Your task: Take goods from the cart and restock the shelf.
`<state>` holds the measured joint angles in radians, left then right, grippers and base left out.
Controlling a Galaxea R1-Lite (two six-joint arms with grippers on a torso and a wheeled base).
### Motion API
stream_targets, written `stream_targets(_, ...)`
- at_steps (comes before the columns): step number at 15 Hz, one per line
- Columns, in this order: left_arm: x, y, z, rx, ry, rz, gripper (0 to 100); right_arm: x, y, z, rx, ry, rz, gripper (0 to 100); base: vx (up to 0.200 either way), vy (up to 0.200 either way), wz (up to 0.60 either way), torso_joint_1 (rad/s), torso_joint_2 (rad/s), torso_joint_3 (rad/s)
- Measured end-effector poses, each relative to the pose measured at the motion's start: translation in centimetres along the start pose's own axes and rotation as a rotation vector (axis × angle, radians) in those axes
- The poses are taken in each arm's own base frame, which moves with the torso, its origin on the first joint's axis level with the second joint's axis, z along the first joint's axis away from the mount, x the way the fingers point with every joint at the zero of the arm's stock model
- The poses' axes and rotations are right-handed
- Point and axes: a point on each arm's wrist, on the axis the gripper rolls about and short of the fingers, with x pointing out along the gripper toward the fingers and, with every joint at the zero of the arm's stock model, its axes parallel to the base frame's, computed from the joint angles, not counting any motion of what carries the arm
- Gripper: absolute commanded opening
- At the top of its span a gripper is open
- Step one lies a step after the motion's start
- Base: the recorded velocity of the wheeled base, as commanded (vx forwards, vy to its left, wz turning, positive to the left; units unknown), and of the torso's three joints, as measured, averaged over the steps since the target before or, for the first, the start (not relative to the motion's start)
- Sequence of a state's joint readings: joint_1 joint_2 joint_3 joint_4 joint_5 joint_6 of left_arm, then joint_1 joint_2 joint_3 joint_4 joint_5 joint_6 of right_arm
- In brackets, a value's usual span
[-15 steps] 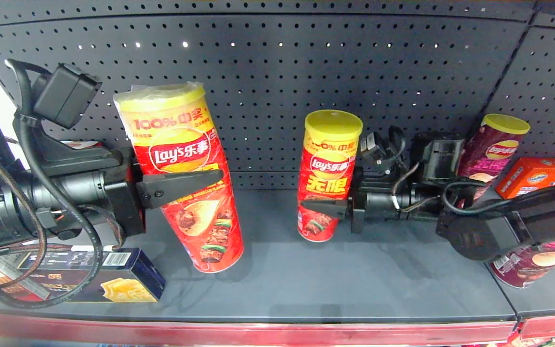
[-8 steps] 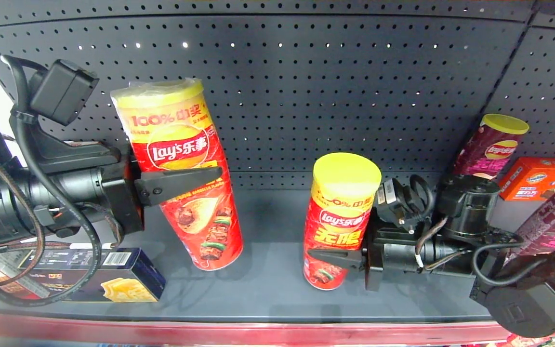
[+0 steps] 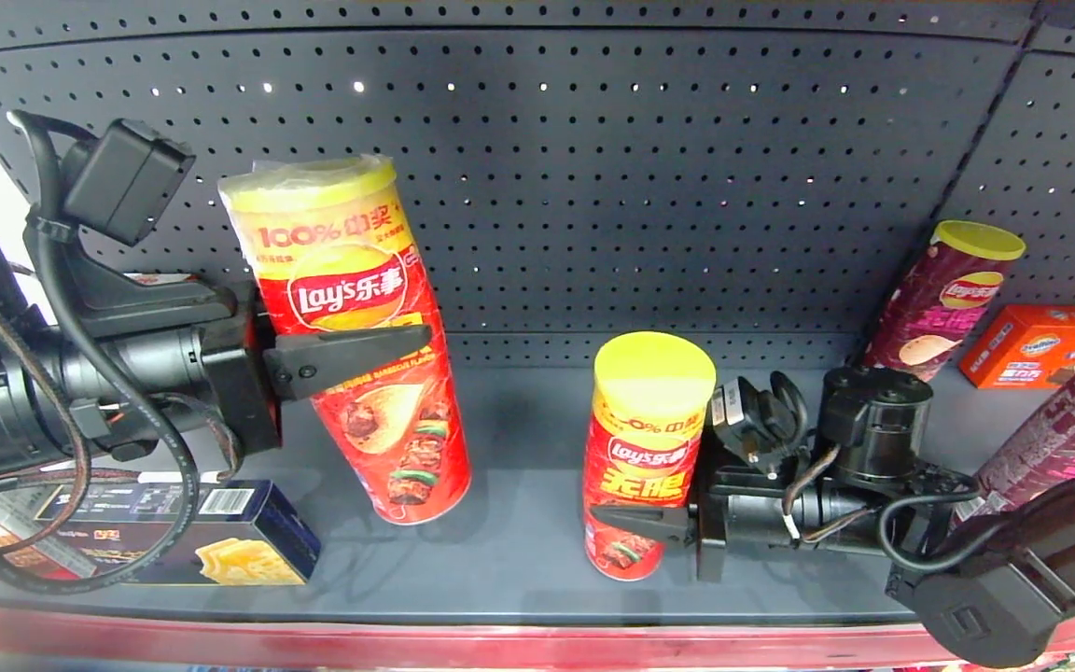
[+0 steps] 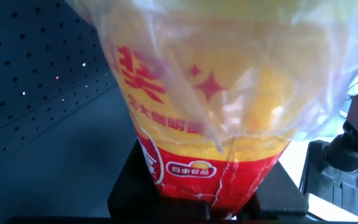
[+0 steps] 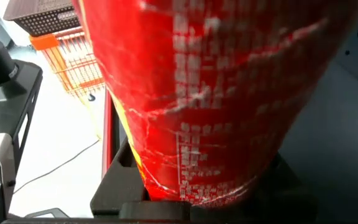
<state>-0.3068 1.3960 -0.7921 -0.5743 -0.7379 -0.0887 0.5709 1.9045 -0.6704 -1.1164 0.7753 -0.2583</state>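
My left gripper (image 3: 360, 347) is shut on a tall red chips can (image 3: 351, 280) with a yellow lid and plastic wrap. This can leans left, its base down at the grey shelf (image 3: 519, 523). Up close, the left wrist view shows the wrapped can (image 4: 216, 106) between the jaws. My right gripper (image 3: 635, 509) is shut on a shorter red chips can (image 3: 642, 448), which stands upright near the shelf's front. I cannot tell whether its base touches the shelf. In the right wrist view, the shorter can (image 5: 216, 99) sits in the jaws.
A dark blue box (image 3: 174, 546) lies front left. Two purple cans (image 3: 943, 289) (image 3: 1051, 439) and an orange box (image 3: 1037, 341) stand at the right. The pegboard wall (image 3: 537, 168) backs the shelf, above its red front lip (image 3: 500, 644). An orange cart (image 5: 61, 56) stands behind.
My right gripper has carried the shorter can from the back of the shelf forward and down toward the front edge. The left arm and its tall can have barely moved.
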Motion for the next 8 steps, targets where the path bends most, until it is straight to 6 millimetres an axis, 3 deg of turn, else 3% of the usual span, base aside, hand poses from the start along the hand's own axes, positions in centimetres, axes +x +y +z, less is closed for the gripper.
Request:
stream_targets(1,0.0,0.0,-0.1,-0.001,0.001,0.000,0,0.0,0.0,-0.1,0.003,0.003,0.001,0,0.000,0.000,0.00,0.000,0.00,0.000)
stream_targets(2,0.0,0.0,0.0,0.002,-0.003,0.000,0,-0.1,0.1,-0.3,0.004,0.006,0.002,100,0.000,0.000,0.00,0.000,0.00,0.000)
stream_targets(8,0.0,0.0,0.0,0.009,-0.011,-0.001,0,-1.1,0.6,-0.8,0.005,0.010,-0.015,100,0.000,0.000,0.00,0.000,0.00,0.000)
